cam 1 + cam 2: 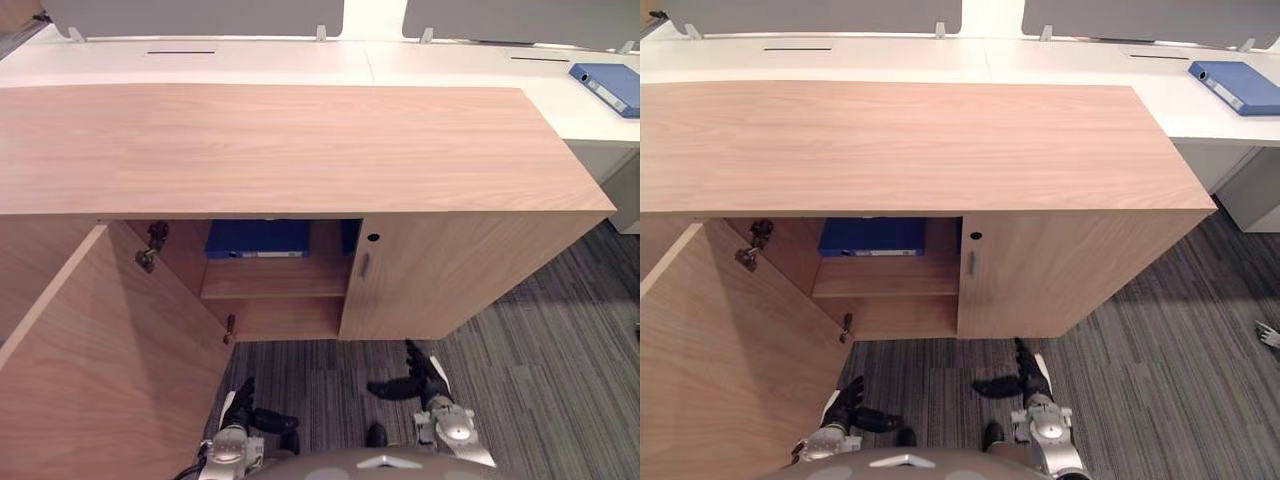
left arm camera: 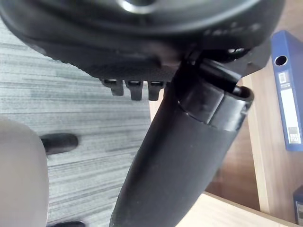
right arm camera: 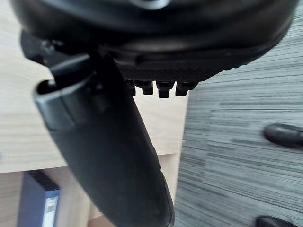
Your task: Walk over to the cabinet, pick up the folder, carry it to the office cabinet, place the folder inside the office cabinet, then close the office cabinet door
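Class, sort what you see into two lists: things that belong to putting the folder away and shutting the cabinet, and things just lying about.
Belongs to the job: blue folder on the shelf inside; office cabinet; its open door; left hand and right hand, both empty.

Just lying about: second blue folder on the white desk; grey screens behind.

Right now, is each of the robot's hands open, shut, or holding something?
Left hand: open, holding nothing.
Right hand: open, holding nothing.
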You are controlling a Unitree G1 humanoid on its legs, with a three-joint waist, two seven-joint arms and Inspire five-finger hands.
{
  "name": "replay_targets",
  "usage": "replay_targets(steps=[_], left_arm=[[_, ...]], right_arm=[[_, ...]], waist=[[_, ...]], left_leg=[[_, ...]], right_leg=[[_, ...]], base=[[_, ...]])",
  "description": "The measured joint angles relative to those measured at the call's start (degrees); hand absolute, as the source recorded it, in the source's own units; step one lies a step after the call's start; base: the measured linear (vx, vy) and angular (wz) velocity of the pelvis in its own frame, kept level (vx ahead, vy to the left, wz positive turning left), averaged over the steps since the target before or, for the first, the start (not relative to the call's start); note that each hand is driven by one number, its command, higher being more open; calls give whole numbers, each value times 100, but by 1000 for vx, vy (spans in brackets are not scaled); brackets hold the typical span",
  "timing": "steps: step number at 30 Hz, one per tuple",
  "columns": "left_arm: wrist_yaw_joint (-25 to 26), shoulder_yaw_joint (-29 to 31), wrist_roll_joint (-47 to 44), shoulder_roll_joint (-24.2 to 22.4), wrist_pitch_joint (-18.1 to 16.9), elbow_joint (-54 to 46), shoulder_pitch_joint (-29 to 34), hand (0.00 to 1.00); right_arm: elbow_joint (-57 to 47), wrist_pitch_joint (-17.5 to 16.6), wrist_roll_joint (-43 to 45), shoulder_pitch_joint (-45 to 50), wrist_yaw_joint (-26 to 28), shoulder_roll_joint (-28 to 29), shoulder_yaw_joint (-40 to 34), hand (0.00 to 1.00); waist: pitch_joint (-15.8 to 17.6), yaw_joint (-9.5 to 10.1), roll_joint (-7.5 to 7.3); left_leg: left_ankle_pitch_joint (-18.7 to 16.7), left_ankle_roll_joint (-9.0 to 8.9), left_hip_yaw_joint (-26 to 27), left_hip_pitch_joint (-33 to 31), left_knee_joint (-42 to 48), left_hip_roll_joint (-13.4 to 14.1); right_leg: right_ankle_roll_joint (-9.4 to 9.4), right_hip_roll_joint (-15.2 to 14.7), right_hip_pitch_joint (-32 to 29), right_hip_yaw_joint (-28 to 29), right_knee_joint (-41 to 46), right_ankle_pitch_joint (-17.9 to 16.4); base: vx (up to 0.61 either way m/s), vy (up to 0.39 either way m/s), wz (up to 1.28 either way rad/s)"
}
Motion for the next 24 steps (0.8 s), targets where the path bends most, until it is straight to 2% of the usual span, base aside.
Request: replay_targets(steps=[7,13,17,20,21,24], left_arm=[[-37,-23,-52,2,0,5,26,100],[-47,-24,-123,68,2,5,-60,100],[-40,14,-242,78,21,4,-76,100],[-30,47,-336,66,39,-19,-67,100],[-23,54,-350,69,53,-19,-81,100],[8,58,-474,17,54,-28,-122,100]], right_arm=[[495,63,28,11,-26,-22,-270,100],[791,95,50,-146,-42,-15,-522,100],[809,111,166,-163,-42,-12,-558,100],[903,137,236,-289,-66,10,-698,100],[903,136,240,-336,-73,17,-701,100],[906,139,261,-500,-160,38,-758,100]], waist=[[-6,-19,8],[56,-21,-52],[81,-5,-7],[88,20,38],[108,17,42],[253,33,104]], left_leg=[[-10,-13,159,102,-17,7],[-84,8,-76,-217,281,-74],[-61,-23,-372,-389,340,-61],[60,-76,-596,-450,250,-17],[103,-125,-742,-536,241,9],[187,-245,-1060,-624,266,64]], right_leg=[[1,6,-35,160,131,-24],[63,-199,-626,76,1269,-624],[105,-178,-584,-79,1224,-681],[36,-20,-472,-97,1007,-648],[-66,56,-463,-97,955,-648],[-188,150,-387,-177,953,-681]], base=[[-17,8,-12],[-15,-7,18],[0,-52,40],[27,-54,42],[30,-90,58],[4,-82,57]])
